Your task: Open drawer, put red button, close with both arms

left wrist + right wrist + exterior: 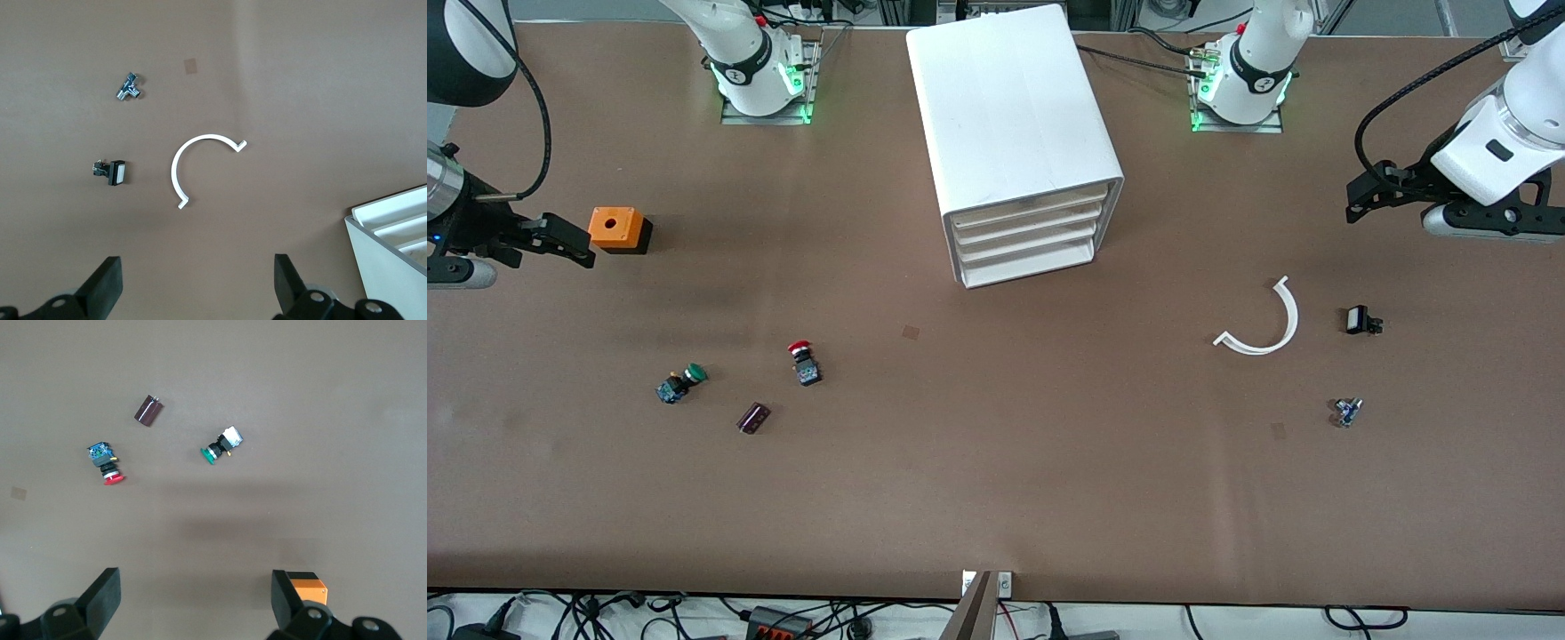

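Cabinet (1014,133) at mid-table with the drawer (1034,205), its uppermost, closed; red button (804,362) lying on the table (996,480) toward the right arm's end, between a green button (680,383) and the cabinet, nearer the front camera than the orange box (618,229). Left gripper (197,283) raised with fingers spread, empty, over the table near the white arc (1263,322); right gripper (193,603) likewise spread and empty, just beside the orange box.

Red button (803,360) on table, drawer (1030,206) shut
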You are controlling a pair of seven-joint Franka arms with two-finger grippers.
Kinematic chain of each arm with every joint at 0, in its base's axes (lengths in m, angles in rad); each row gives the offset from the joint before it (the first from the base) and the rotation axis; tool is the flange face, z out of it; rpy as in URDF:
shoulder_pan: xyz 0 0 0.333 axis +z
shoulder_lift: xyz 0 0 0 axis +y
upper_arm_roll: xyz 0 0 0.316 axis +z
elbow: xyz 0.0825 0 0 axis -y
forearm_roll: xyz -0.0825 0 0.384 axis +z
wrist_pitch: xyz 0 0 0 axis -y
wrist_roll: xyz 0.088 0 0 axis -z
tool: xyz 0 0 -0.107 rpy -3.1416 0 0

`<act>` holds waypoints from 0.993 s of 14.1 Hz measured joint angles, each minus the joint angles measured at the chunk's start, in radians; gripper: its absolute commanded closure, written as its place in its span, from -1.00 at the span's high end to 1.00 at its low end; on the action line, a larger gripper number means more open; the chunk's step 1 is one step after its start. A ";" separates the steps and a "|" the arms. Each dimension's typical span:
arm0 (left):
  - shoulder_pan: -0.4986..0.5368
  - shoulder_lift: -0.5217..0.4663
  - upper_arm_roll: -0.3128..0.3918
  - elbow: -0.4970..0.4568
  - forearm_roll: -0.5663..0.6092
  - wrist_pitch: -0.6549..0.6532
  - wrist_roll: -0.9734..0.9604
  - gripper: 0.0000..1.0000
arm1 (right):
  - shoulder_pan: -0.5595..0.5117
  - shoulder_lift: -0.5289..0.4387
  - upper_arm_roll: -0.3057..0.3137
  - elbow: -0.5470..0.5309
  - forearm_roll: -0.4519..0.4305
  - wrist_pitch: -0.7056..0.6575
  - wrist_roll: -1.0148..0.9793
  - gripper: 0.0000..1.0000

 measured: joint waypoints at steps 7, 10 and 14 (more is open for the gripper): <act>0.000 0.026 -0.001 0.044 0.000 -0.050 0.000 1.00 | 0.000 0.003 0.000 0.003 0.000 0.000 -0.001 1.00; -0.001 0.030 -0.002 0.052 0.000 -0.121 0.000 1.00 | 0.008 0.020 0.003 0.000 0.000 -0.001 -0.003 1.00; -0.026 0.031 -0.039 0.065 -0.020 -0.325 0.002 1.00 | 0.055 0.110 0.008 0.001 0.003 0.028 -0.002 1.00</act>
